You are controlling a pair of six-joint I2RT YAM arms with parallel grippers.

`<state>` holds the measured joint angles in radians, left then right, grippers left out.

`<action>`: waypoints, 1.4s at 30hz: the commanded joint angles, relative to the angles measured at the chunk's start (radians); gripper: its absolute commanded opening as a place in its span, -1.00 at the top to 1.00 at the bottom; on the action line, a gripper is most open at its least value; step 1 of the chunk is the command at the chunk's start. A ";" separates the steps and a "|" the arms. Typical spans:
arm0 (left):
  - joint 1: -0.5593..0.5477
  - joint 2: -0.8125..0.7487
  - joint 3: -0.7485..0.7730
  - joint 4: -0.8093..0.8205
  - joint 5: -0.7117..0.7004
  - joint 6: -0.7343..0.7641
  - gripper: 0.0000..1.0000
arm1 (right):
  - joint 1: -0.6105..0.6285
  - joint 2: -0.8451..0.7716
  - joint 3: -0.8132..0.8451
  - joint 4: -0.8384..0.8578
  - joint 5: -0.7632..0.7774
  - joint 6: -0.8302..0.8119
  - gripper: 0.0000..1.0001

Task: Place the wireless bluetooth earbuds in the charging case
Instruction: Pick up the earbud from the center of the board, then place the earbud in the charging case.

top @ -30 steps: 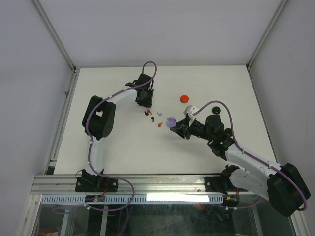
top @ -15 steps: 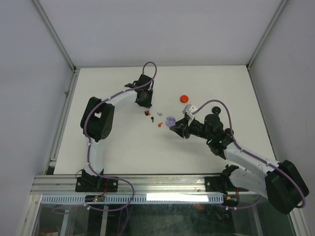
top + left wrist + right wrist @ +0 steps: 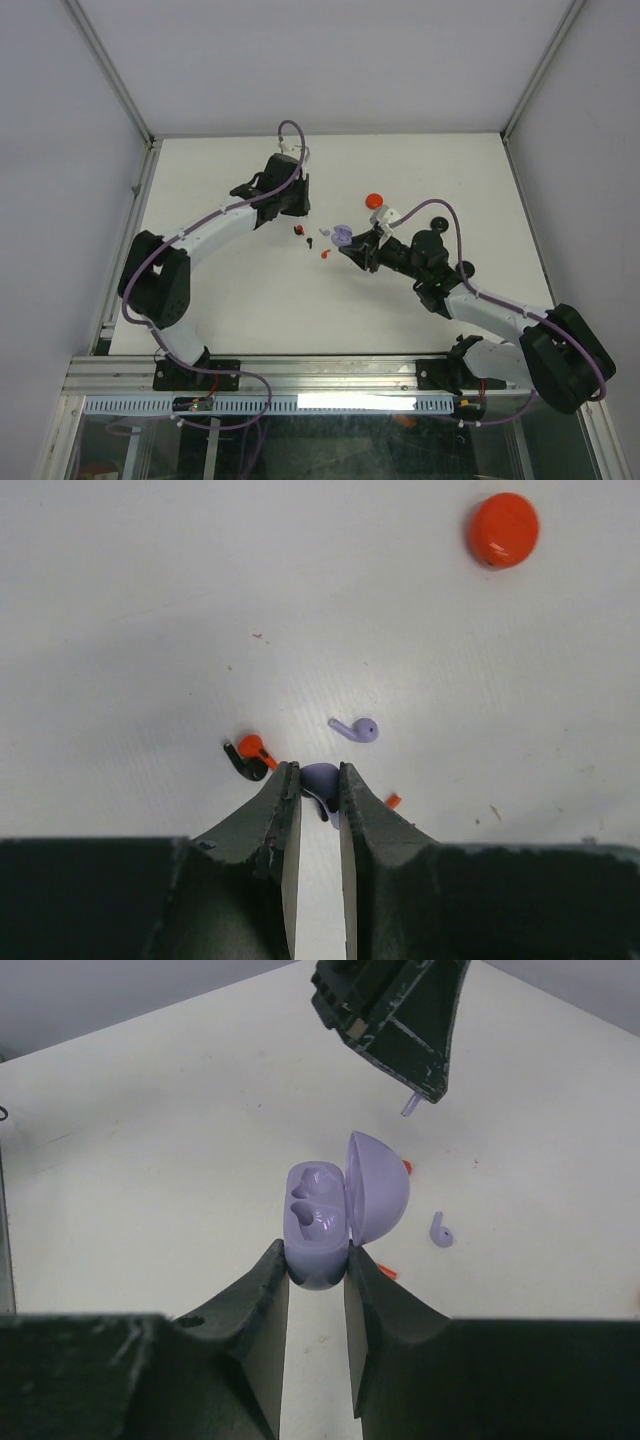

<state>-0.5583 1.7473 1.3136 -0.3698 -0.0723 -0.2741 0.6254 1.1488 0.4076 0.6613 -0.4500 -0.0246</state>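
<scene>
Right tool (image 3: 318,1260) clamps the open lavender case (image 3: 320,1245) mid-frame, its 2 sockets (image 3: 311,1196) exposed to receive; left tool (image 3: 425,1090), pinching 1 lavender earbud (image 3: 409,1107), hangs upper right, seemingly to deliver.

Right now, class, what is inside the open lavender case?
Two moulded wells, both empty, show inside the lavender case; its lower end is hidden between the fingers of the right gripper.

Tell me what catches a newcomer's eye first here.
The open lavender case, both wells empty, is clamped in the right gripper at mid-table. To its left, the left gripper pinches a lavender bud. A red case lies alone farther back.
</scene>
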 commanded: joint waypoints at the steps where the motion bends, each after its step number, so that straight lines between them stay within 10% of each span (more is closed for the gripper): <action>1: -0.046 -0.156 -0.062 0.137 -0.035 -0.007 1.00 | 0.007 0.024 0.043 0.179 0.054 0.012 1.00; 20: -0.250 -0.519 -0.289 0.446 -0.044 0.055 1.00 | 0.008 0.064 0.049 0.322 0.099 -0.011 1.00; 42: -0.324 -0.471 -0.352 0.533 -0.085 0.115 1.00 | 0.010 0.030 0.048 0.322 0.091 -0.012 1.00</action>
<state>-0.8688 1.2751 0.9691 0.0986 -0.1345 -0.1921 0.6292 1.2125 0.4213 0.9184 -0.3714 -0.0250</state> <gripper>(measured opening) 0.178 0.273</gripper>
